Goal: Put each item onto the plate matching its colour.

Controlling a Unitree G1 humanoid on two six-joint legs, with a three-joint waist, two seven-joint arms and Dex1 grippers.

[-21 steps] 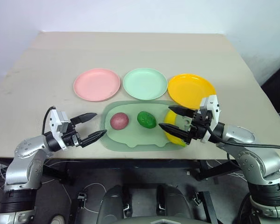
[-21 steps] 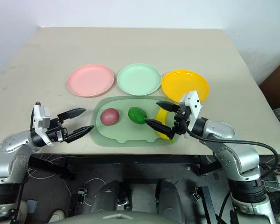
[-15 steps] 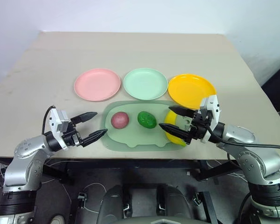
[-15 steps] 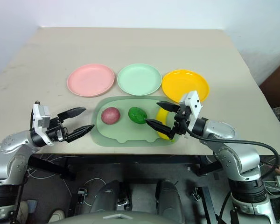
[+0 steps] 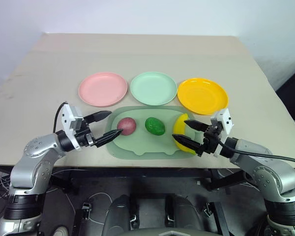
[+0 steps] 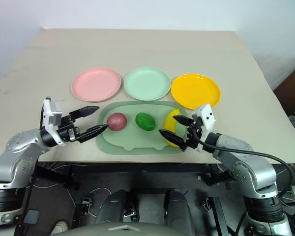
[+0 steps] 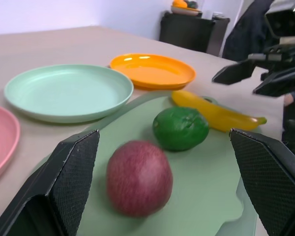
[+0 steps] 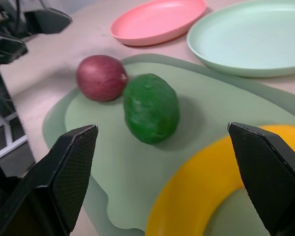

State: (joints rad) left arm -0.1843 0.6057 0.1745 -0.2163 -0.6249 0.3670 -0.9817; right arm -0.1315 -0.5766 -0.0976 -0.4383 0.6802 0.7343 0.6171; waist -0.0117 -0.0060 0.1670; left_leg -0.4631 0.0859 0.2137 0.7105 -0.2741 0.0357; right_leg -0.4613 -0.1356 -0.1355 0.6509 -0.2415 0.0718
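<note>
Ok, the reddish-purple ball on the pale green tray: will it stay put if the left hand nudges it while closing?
Probably not. The dull reddish-purple toy ball is round and lies loose on the flat pale green tray, so a nudge would likely roll it. Its smooth skin may slip between the black fingers of the open left hand.

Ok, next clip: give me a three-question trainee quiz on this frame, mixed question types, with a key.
1. True or false: all three toy fruits lie on the pale green tray.
2. Multiple choice: which fruit is the left gripper closest to? A) the banana B) the green oval C) the reddish-purple ball
3. Fill in: the plate at the far right of the row is ____.

Key:
1. True; the pink plate, mint green plate and orange-yellow plate hold nothing.
2. C; its open fingers point at the ball, while the right gripper, also open, is at the banana.
3. Orange-yellow.
</note>
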